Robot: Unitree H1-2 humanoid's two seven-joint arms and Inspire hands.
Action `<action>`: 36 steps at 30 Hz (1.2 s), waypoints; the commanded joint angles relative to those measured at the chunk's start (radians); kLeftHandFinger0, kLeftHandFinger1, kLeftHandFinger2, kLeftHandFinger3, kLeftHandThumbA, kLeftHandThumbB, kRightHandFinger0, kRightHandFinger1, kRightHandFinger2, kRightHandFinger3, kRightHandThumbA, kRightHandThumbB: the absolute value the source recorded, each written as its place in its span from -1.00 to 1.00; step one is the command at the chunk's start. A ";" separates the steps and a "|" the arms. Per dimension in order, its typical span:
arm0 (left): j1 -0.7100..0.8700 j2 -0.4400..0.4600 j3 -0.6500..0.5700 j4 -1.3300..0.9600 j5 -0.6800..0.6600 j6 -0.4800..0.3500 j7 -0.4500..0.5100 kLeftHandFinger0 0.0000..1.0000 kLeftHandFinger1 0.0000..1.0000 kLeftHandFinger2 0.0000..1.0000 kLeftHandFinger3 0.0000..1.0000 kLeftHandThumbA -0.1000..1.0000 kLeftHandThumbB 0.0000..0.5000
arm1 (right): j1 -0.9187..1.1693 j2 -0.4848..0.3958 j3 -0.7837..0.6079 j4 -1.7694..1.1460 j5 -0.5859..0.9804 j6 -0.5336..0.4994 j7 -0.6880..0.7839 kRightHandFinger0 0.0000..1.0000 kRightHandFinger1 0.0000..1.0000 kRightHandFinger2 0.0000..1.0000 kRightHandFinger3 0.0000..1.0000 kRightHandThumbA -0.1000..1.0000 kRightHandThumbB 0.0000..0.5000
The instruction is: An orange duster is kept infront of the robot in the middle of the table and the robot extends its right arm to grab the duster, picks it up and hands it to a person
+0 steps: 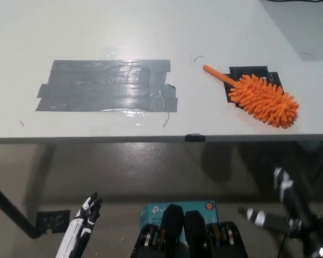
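While lying on the counter (215, 121) at its right side, near the front edge, orange duster (263, 99) resting partly on a black patch (252, 72), handle pointing up-left, head down-right; sitting up and ahead of the right hand (268, 217), nearer than the left hand (88, 212); both hanging low, holding nothing; finger spread impossible to tell.

Orange duster (260, 97), fluffy head, lying flat, handle pointing upper-left
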 commanded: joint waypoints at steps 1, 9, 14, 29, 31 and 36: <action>-0.008 0.003 0.003 -0.001 -0.011 -0.048 -0.008 1.00 1.00 1.00 1.00 0.88 -0.19 | -0.106 -0.018 -0.035 -0.131 -0.160 0.084 -0.076 1.00 1.00 1.00 1.00 0.81 0.26; -0.006 0.000 0.005 -0.006 -0.016 -0.046 -0.008 1.00 1.00 1.00 1.00 0.86 -0.20 | -0.394 -0.100 -0.031 -0.025 -0.246 0.316 -0.030 1.00 1.00 1.00 1.00 0.85 0.51; -0.009 0.001 0.007 -0.015 -0.024 -0.031 -0.013 1.00 1.00 1.00 1.00 0.83 -0.20 | -0.498 -0.125 0.003 0.083 -0.284 0.370 -0.022 1.00 1.00 1.00 1.00 0.87 0.40; -0.016 -0.003 0.003 -0.012 -0.009 -0.029 -0.006 1.00 1.00 1.00 1.00 0.85 -0.21 | -0.775 -0.139 0.163 0.506 -0.328 0.541 0.081 1.00 1.00 1.00 1.00 0.75 0.66; -0.021 -0.001 0.003 -0.008 -0.003 -0.032 -0.004 1.00 1.00 1.00 1.00 0.86 -0.19 | -0.782 -0.129 0.162 0.536 -0.312 0.540 0.081 1.00 1.00 1.00 1.00 0.77 0.71; -0.020 -0.002 0.003 -0.013 -0.007 -0.030 -0.008 1.00 1.00 1.00 1.00 0.86 -0.19 | -0.814 -0.125 0.212 0.630 -0.331 0.524 0.103 1.00 1.00 1.00 1.00 0.92 0.85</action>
